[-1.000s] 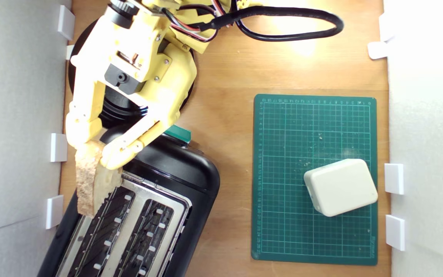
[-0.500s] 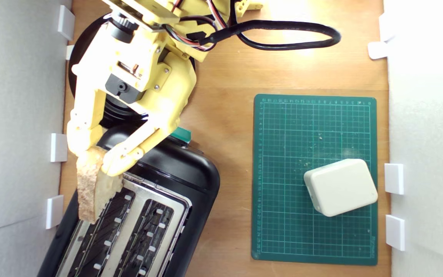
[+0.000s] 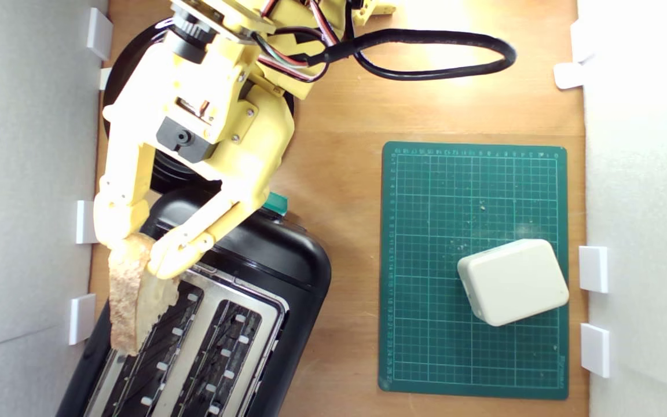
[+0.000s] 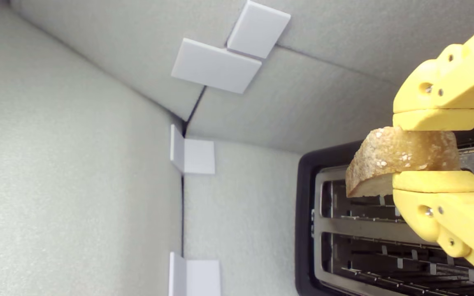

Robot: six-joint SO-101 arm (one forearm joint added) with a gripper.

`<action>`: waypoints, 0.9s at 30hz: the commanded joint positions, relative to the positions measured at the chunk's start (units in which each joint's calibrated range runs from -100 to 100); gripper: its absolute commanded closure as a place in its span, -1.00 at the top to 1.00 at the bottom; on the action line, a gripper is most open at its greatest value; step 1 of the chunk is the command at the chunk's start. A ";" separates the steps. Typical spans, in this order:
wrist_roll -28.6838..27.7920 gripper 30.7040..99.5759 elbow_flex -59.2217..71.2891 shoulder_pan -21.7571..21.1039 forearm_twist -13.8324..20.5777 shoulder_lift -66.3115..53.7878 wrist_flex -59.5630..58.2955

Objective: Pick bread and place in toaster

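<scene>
Brown wooden table with white foam walls around it fills the view. On it sits a big shiny black toaster with a silver top, and well apart lies a green cutting mat with a cream rounded block. Next is the yellow plastic gripper, squeezed tight on a wedge of crusty bread. The bread hangs over the toaster's outer slot, by the exterior view's left, not yet inside. It looks light, soft and crumbly, so holding it gently by the crusty end seems best.
</scene>
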 commanded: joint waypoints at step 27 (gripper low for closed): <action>-1.98 -0.26 -3.22 2.55 -0.12 9.84 -4.24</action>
